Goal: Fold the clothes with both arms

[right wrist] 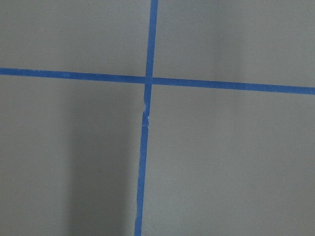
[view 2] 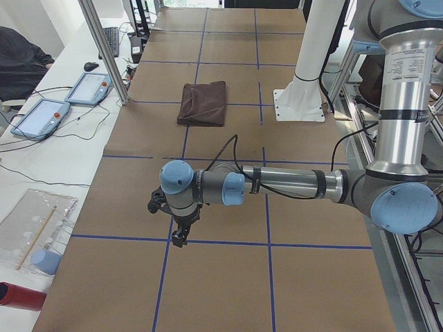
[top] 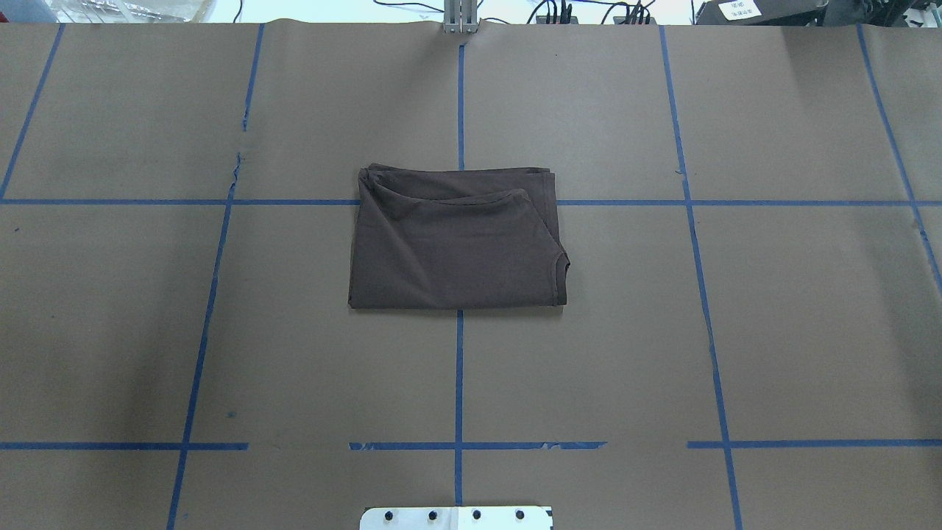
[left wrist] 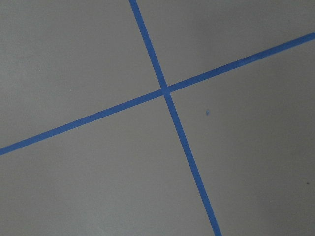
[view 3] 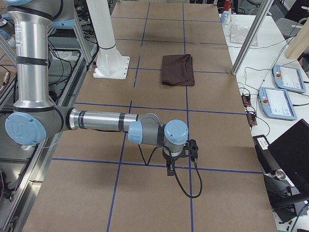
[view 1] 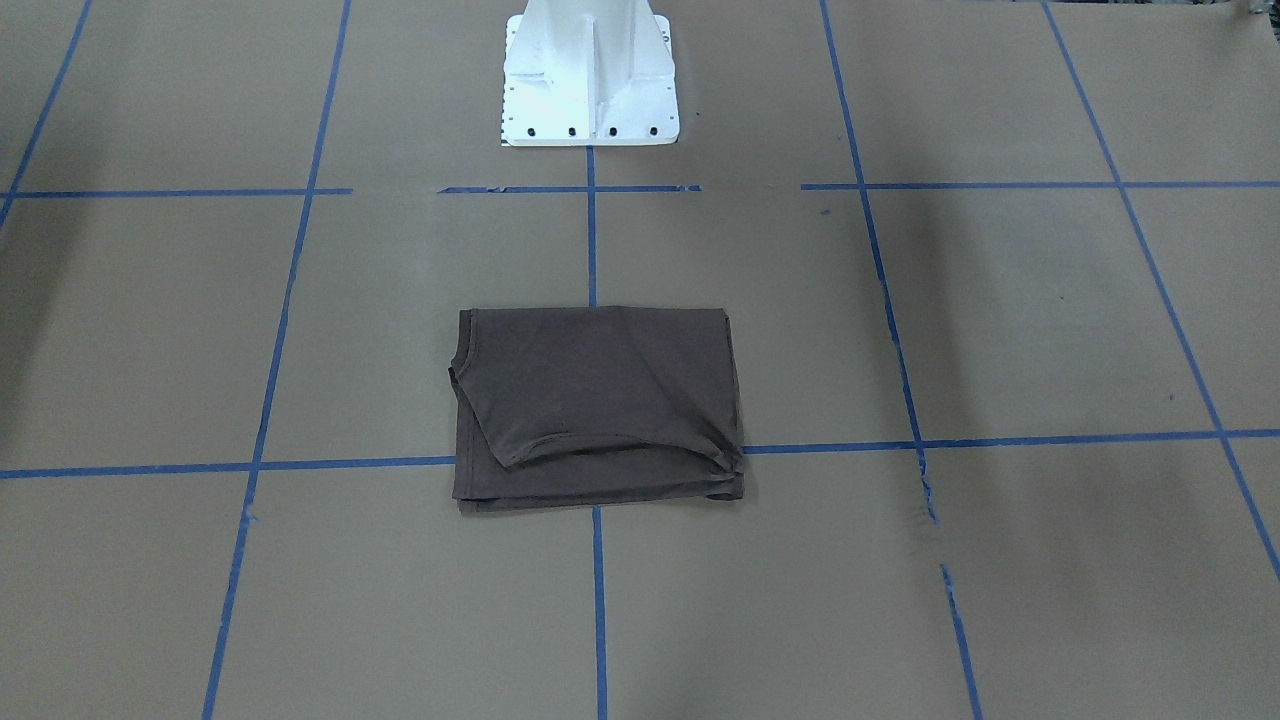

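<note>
- Overhead exterior view: the T-shirt (top: 456,243) lies folded into a compact rectangle at the centre of the desk (top: 809,331). It covers a crossing of the blue tape lines (top: 459,383), and both arms are well apart from it.
- Exterior front-facing view: the shirt's top layer shows a curved hem running across it, with bunched creases at the near right corner. The white pedestal (view 1: 590,80) stands beyond the shirt, apart from it.
- Exterior left view: the left arm (view 2: 291,183) stretches out low over the desk. The left tool (view 2: 180,236) points down above a tape line, far from the shirt. Whether its fingers are spread or closed cannot be told.
- Exterior right view: the right arm (view 3: 101,120) is extended in the same manner. The right tool (view 3: 170,169) points down near a tape line, far from the shirt. Its state cannot be told either.
- Wrist-mounted views: each shows only the brown desk covering and one crossing of blue tape.
</note>
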You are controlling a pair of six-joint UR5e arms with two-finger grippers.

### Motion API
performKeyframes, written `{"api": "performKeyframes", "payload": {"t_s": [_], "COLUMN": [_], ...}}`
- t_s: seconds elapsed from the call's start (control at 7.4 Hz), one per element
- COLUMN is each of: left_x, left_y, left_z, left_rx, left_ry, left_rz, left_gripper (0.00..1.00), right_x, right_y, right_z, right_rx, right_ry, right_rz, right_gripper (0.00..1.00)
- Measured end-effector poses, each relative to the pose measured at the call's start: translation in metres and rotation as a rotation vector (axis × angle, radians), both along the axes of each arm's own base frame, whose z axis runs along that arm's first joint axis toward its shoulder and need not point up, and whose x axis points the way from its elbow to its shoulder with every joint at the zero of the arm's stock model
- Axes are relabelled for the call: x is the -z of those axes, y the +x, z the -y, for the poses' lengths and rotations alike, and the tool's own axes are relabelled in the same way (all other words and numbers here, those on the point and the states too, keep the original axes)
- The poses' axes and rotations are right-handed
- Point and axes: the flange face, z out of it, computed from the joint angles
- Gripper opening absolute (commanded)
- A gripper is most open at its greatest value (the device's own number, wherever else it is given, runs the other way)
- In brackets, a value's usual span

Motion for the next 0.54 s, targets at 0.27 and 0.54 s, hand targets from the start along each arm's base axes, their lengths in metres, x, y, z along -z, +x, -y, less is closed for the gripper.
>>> {"api": "performKeyframes", "payload": {"t_s": [0.27, 0.54], "left_x": [-0.0007, 0.0001], "left_y": [0.0000, -0.0002], "left_z": [-0.0004, -0.0003], "left_rx": [0.003, 0.051], "left_ry": [-0.004, -0.048], "left_rz": [-0.001, -0.002], "left_gripper": [1.00, 1.00], "right_x": [0.0025, 0.0040], "right_y": [0.0000, -0.0008], "right_z": [-0.0017, -0.0019], "right_rx": [-0.014, -0.019], "right_ry": [-0.009, -0.010], "right_rz": [0.038, 0.054], "right_gripper": [1.00, 1.00]}}
